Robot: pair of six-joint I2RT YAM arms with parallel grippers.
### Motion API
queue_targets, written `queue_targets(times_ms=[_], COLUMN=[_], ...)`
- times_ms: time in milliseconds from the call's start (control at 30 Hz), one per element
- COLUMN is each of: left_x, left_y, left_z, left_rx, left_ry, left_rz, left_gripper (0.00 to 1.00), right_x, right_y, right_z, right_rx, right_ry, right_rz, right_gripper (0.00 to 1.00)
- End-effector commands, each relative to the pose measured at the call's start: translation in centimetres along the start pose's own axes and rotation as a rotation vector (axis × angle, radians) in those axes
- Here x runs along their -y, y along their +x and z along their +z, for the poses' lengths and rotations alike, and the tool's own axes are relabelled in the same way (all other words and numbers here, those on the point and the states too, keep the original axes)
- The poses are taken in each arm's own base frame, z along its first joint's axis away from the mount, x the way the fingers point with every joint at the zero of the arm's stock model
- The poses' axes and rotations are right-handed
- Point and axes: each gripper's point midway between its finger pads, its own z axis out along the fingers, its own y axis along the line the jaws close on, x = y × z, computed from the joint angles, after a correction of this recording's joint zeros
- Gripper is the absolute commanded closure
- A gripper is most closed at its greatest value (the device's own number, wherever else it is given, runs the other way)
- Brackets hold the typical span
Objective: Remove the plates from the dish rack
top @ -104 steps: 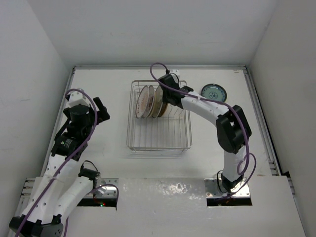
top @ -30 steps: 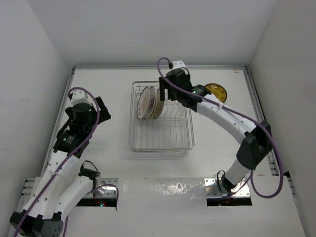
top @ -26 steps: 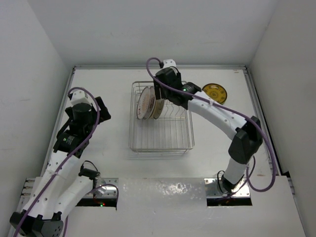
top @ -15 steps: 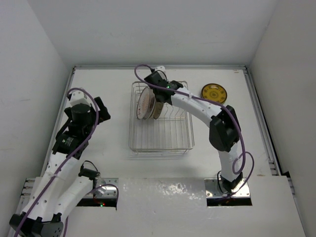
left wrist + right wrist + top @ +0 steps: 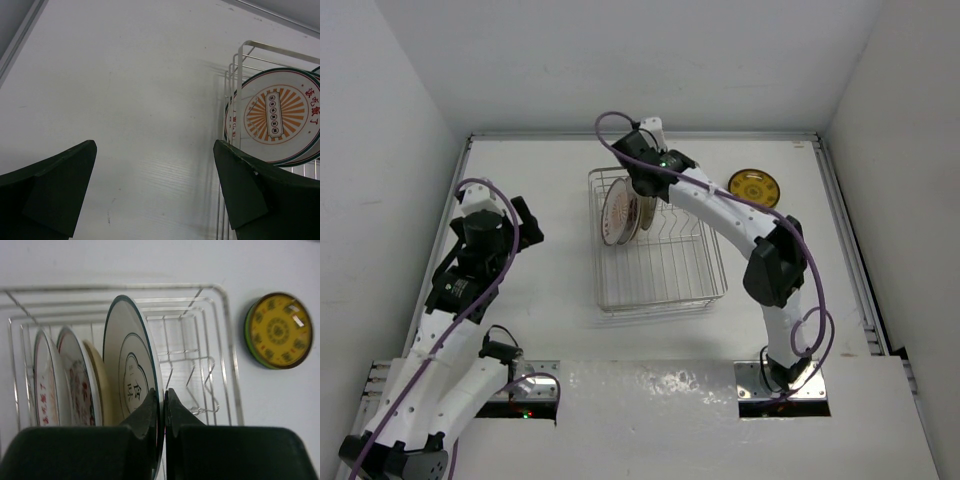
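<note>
Nearest the bases, the left gripper (image 5: 154, 146) hangs over the table (image 5: 125, 75) with its jaws spread wide. Its wrist view shows the orange sunburst plate (image 5: 281, 120) at the end of the dish rack (image 5: 239, 65). Farther back, the right gripper (image 5: 161, 392) pinches the rim of a dark-edged white plate (image 5: 127, 365) upright in the rack, a grip the overhead view hides. Right of the rack, a yellow plate (image 5: 278, 330) lies flat.

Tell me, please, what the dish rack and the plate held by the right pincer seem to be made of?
Dish rack: thin bare metal wire, silvery with a slight shine.
Plate in the right pincer: likely glazed ceramic or melamine; smooth white face, dark green rim, printed design.
</note>
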Motion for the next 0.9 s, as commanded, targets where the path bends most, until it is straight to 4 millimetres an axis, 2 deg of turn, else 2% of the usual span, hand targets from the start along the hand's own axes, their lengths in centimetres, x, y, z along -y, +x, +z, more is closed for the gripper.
queue_targets(times_ms=[0, 33, 67, 167, 200, 233, 267, 300, 333, 367, 400, 433, 467, 500, 533, 567, 633, 700, 733, 767, 800, 867], left_x=[0.4, 0.5, 0.6, 2.4, 4.1, 5.1, 6.3, 9.0, 10.5, 12.2, 14.0, 16.0, 16.5, 17.5, 18.3, 19.0, 19.8, 20.2, 20.2, 19.9, 19.7, 19.7], left_y=[-1.3, -1.4, -1.5, -1.9, -2.4, -2.7, -2.9, -3.7, -3.8, -5.1, -4.8, -5.0, -5.4, -5.1, -4.6, -4.7, -4.4, -4.3, -3.9, -3.6, -3.3, -2.7], left_z=[-0.1, -0.1, -0.3, -0.9, -1.5, -1.9, -2.2, -3.4, -3.6, -4.2, -5.2, -5.6, -5.2, -5.6, -4.9, -4.9, -4.2, -3.8, -3.3, -2.8, -2.5, -2.4], left_rx=[0.041, 0.042, 0.043, 0.028, 0.021, 0.019, 0.008, 0.006, -0.014, 0.013, -0.022, -0.049, -0.043, -0.077, -0.113, -0.129, -0.15, -0.158, -0.173, -0.185, -0.193, -0.207], left_ry=[0.017, 0.024, 0.033, 0.128, 0.216, 0.273, 0.332, 0.481, 0.551, 0.641, 0.757, 0.859, 0.866, 0.935, 0.959, 0.986, 0.998, 0.999, 0.984, 0.96, 0.942, 0.945], left_rz=[-0.004, -0.006, -0.007, -0.016, -0.023, -0.025, -0.032, -0.036, -0.045, -0.055, -0.055, -0.073, -0.091, -0.097, -0.108, -0.129, -0.139, -0.144, -0.144, -0.141, -0.138, -0.126], left_gripper=[0.0, 0.0, 0.0, 0.0, 0.0, 0.0, 0.0, 0.0, 0.0, 0.0, 0.0, 0.0, 0.0, 0.0, 0.0, 0.0, 0.01, 0.05, 0.08, 0.16, 0.17, 0.28], right_x=[3.6, 4.6, 6.0, 9.0, 10.3, 10.6, 10.3, 11.3, 10.7, 9.2, 9.1, 7.8, 6.7, 4.9, 3.6, 2.7, 1.2, 0.7, 0.4, 0.3, 0.2, 0.4], right_y=[-7.8, -8.2, -9.9, -11.2, -12.2, -11.2, -11.1, -12.0, -10.8, -10.6, -11.2, -10.0, -9.8, -10.1, -8.6, -8.3, -7.3, -7.8, -6.9, -7.0, -6.9, -7.7], right_z=[-4.9, -5.4, -6.7, -9.1, -11.1, -11.1, -11.7, -13.9, -13.7, -14.4, -16.4, -16.2, -16.9, -19.0, -18.9, -19.6, -21.1, -22.1, -22.5, -22.8, -22.8, -23.8], right_rx=[0.185, 0.185, 0.228, 0.267, 0.307, 0.295, 0.3, 0.347, 0.327, 0.319, 0.354, 0.332, 0.335, 0.355, 0.326, 0.33, 0.337, 0.369, 0.359, 0.37, 0.375, 0.422], right_ry=[0.08, 0.108, 0.147, 0.217, 0.199, 0.191, 0.132, 0.069, 0.019, -0.103, -0.191, -0.267, -0.352, -0.518, -0.591, -0.663, -0.806, -0.883, -0.926, -0.947, -0.962, -1.004], right_rz=[0.114, 0.096, 0.123, 0.124, 0.166, 0.139, 0.147, 0.198, 0.177, 0.175, 0.205, 0.171, 0.16, 0.163, 0.142, 0.145, 0.18, 0.23, 0.232, 0.246, 0.269, 0.295], right_gripper=[1.0, 1.0, 1.0, 1.0, 1.0, 1.0, 1.0, 1.0, 1.0, 1.0, 1.0, 1.0, 1.0, 1.0, 1.0, 1.0, 1.0, 1.0, 1.0, 1.0, 1.0, 1.0])
